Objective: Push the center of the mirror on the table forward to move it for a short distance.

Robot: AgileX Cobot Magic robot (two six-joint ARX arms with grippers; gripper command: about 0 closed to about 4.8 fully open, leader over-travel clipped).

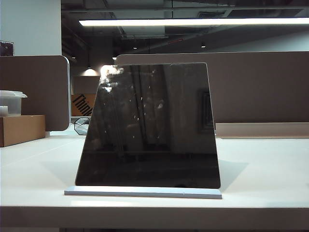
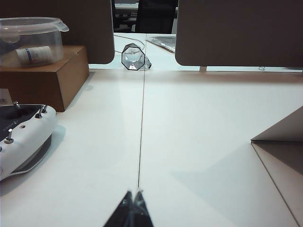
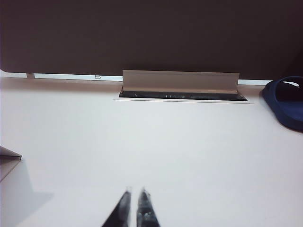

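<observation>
Mirror [image 1: 152, 125] stood near the front edge of the table [image 1: 270, 169], roughly centred in my exterior view, dark panel leaning back on its thin pale grey-blue base [image 1: 143, 192]. Base lay flat on the white top, parallel to the front edge. Neither arm showed in the exterior view.

Left gripper [image 2: 132, 193] hung low over the table, left of the mirror and apart from it. Fingertips looked pressed together, no gap I could make out, nothing between them. The left wrist view caught a pale panel edge [image 2: 279, 137] off to the side, probably the mirror's back, though I couldn't confirm. Ahead of that gripper: a table seam [image 2: 141, 142], a small octagonal glass object [image 2: 134, 57] by the partition gap, a cardboard box [image 2: 45, 78] with a clear plastic container [image 2: 31, 41] on top, and a white handheld controller [image 2: 23, 137] lying on the table beside it.

Right gripper [image 3: 134, 192] also sat low over bare table, right of the mirror, not touching it. Fingers [image 3: 144, 208] were narrow, only a thin slit between the tips, holding nothing. A pale corner [image 3: 9, 158] showed at the edge of the right wrist view. Ahead of it: a cable slot with a raised flap [image 3: 180, 81] under the brown partition [image 3: 151, 33], and a dark blue object [image 3: 289, 101], only partly in view, off to one side.
</observation>
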